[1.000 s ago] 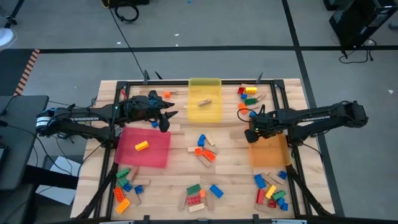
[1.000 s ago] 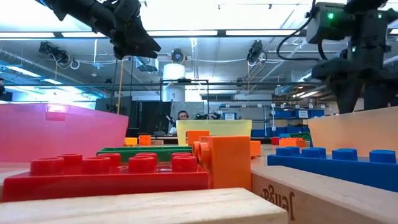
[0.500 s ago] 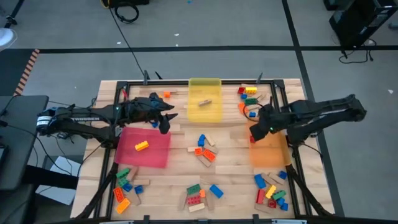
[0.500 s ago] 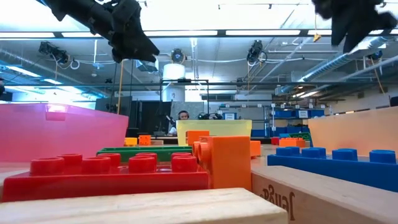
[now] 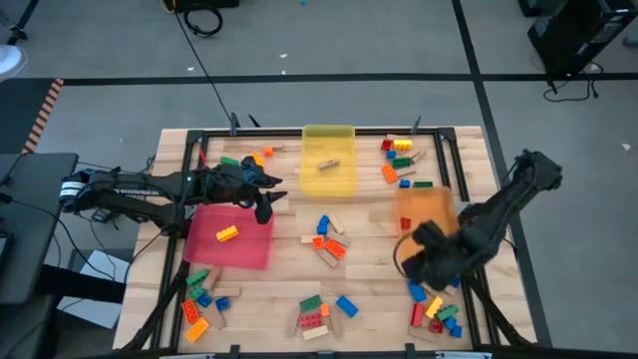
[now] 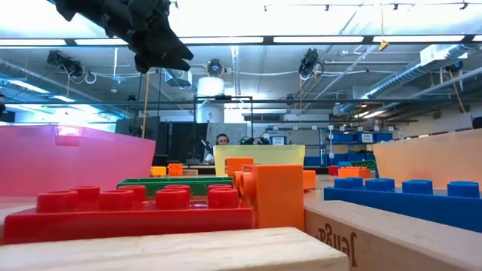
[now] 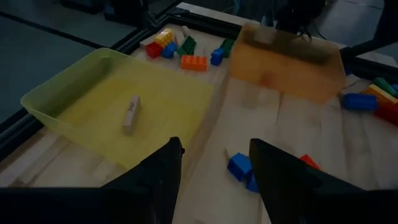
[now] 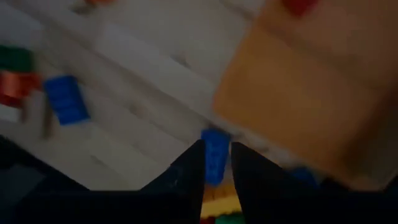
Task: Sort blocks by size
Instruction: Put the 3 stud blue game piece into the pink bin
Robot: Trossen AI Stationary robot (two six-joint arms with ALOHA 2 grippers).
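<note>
The blocks lie in loose heaps on the wooden table: at the middle [image 5: 327, 239], near middle [image 5: 317, 315], near left [image 5: 199, 295], near right [image 5: 435, 309] and far right [image 5: 399, 158]. A yellow brick [image 5: 227, 233] lies in the red tray, a wooden block [image 5: 329, 164] in the yellow tray. My left gripper [image 7: 214, 180] hovers open and empty between those two trays [image 5: 262, 195]. My right gripper [image 5: 420, 259] points down above the table just near of the orange tray [image 5: 424, 207]. Its fingers stand a narrow gap apart [image 8: 216, 168]; a blue brick [image 8: 214, 152] on the table shows through the gap.
The red tray [image 5: 249, 249] lies at the left, the yellow tray [image 5: 344, 184] at the far middle, the orange tray at the right. A black frame [image 5: 478, 289] runs round the table. Bare wood [image 5: 374, 269] lies between the middle heap and the right arm.
My right gripper has swung from the orange tray's far left corner toward the table's near edge, rising out of the low view and turning about its own axis. In the high view the far part of the orange tray now lies uncovered.
</note>
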